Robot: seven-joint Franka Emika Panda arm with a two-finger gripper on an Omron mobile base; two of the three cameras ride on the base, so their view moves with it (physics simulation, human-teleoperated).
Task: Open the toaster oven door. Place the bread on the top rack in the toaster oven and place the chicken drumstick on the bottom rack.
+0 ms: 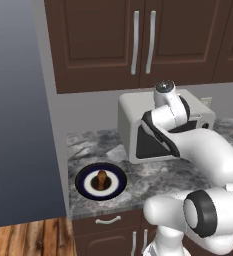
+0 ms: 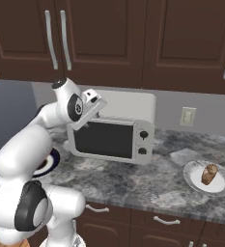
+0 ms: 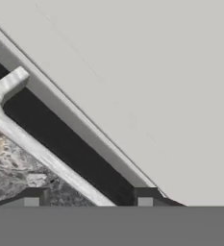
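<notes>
gripper [image 3: 88,199] at the top front edge of the toaster oven [image 2: 128,113] on the counter [image 2: 147,181], fingers apart either side of the door handle [image 3: 41,151], not clamped. toaster oven door [image 2: 104,139] closed. bread [image 2: 209,173] on right plate, chicken drumstick [image 1: 102,178] on left plate.

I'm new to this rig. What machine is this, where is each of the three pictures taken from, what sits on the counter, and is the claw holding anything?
This is a rendered kitchen with a white robot arm on a driving base. Two pictures come from cameras on the base, behind the arm to its left and right. The third looks along the claw from the hand. On the marble counter stands a light grey toaster oven, its dark glass door closed. A dark-rimmed plate at the left carries the chicken drumstick; a white plate at the right carries the bread. The claw sits at the door's handle bar, its tips either side, not visibly clamped yet.
</notes>
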